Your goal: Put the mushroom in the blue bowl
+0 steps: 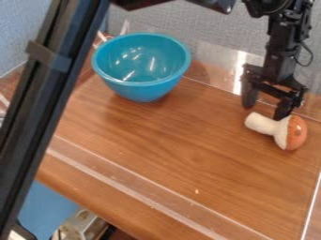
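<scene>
Cream-white stem and reddish-brown cap: the mushroom (pixel 277 127) lies on its side on the table (pixel 163 159), close to the right edge, with the cap turned to the right and the stem to the left. It is not picked up yet.

Directly above and a little behind it is the gripper (pixel 272 101). It points straight down, its black fingers are spread wide, and nothing is between them. The fingertips are low, just beside the stem end, but I cannot tell if they touch it.

Well apart, at the far left of the table, stands the bowl (pixel 141 66). It is upright and I see nothing inside it. A dark bar (pixel 51 112) crosses the left side of the view in the foreground and hides a part of the table.

My judgement is that the grasp is the risky step. The mushroom is small and rounded, and it lies down, so if the fingers close on the curved cap or only on the tip of the stem, it can squirt out and roll. It is near the table edge, so a roll to the right could make it fall off. A weak grip could also drop it on the long way to the bowl.
</scene>
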Robot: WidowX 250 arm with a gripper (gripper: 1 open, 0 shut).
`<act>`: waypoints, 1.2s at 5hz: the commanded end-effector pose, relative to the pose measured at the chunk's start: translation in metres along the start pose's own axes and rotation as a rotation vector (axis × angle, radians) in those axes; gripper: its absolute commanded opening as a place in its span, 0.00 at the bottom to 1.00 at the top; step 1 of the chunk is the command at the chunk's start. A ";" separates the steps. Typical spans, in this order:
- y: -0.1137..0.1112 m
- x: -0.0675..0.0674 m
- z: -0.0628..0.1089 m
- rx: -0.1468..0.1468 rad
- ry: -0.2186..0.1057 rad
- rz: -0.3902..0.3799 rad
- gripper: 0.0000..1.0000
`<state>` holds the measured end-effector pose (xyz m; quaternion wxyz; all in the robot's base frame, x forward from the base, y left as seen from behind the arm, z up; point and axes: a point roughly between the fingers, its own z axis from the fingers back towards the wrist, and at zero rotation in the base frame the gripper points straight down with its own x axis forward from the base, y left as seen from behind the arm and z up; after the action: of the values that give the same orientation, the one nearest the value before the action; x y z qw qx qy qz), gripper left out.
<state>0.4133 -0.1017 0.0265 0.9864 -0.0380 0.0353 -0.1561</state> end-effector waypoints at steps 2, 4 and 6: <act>-0.014 -0.006 0.000 -0.007 -0.006 -0.048 0.00; -0.022 -0.015 0.034 -0.011 -0.034 -0.046 0.00; -0.022 -0.023 0.105 -0.028 -0.111 -0.105 0.00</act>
<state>0.3867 -0.1119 0.0924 0.9770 -0.0604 0.0395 -0.2008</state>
